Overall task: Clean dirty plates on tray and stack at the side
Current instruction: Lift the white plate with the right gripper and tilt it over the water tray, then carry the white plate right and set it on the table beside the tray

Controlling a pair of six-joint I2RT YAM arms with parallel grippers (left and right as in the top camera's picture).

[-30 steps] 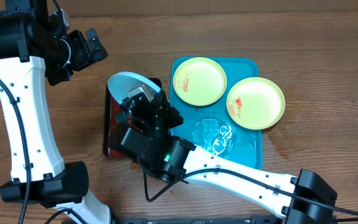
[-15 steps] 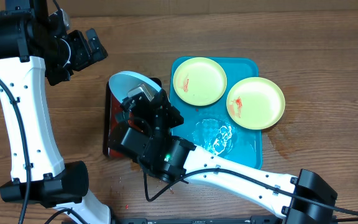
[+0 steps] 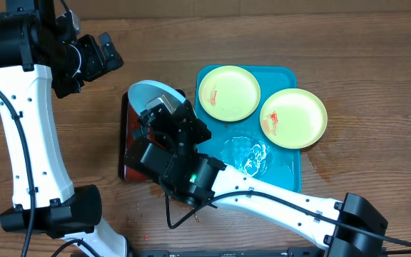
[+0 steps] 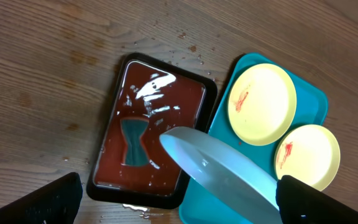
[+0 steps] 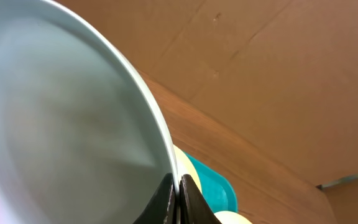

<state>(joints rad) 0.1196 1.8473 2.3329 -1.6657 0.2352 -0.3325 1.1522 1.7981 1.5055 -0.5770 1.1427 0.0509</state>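
Two plates sit on the turquoise tray, one at its back left corner and one at the right edge, overhanging the rim a touch, and both carry small red-orange smears. A wet, whitish patch glistens on the tray floor in front of them. Over to the third plate: it's up in the air, steeply tilted, hanging above the dark red tray with the black rim, which lies just left of the turquoise one. The right gripper has it, fingers pressed together on the plate's rim, a thin pinch right at the edge. The dark red tray shines with liquid inside. The left gripper hovers high over the wooden table at the back left, jaws spread wide, holding nothing, well apart from both trays.
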